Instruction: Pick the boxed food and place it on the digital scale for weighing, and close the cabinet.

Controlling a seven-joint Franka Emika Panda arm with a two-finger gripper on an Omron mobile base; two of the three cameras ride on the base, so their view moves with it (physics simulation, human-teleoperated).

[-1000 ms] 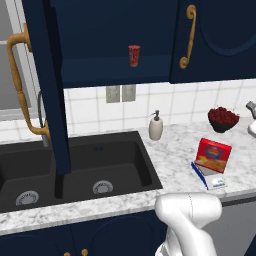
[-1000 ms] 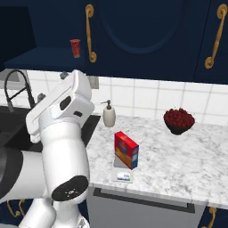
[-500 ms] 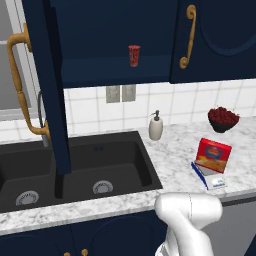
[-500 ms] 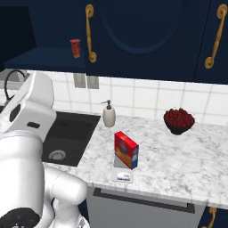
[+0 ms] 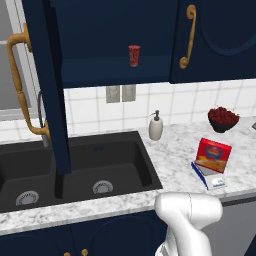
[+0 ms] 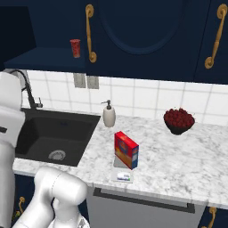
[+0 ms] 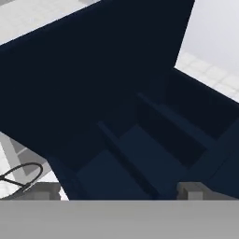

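Note:
The boxed food [image 5: 213, 155] [image 6: 126, 149], red with a yellow picture, stands tilted on the digital scale [image 5: 216, 183] [image 6: 124, 175] near the counter's front edge. The cabinet's left door [image 5: 52, 85] stands open, swung out over the sink, with its brass handle [image 5: 22, 85] facing left. My gripper [image 7: 120, 191] is open, fingertips [image 7: 46, 190] wide apart with nothing between them. It points toward the open navy cabinet. My arm [image 6: 9, 133] rises at the left edge of the right base view.
A small red cup [image 5: 134, 55] [image 6: 75, 47] sits on the open cabinet's shelf. A soap dispenser [image 5: 156, 126] [image 6: 108, 115] and a bowl of cherries [image 5: 223, 119] [image 6: 179, 120] stand by the tiled wall. The black sink [image 5: 75, 167] [image 6: 53, 133] lies left, its faucet [image 7: 18, 175] nearby.
My arm has swung left across the right base view, from the middle-left to the frame's left edge. The box, scale and open door have not moved.

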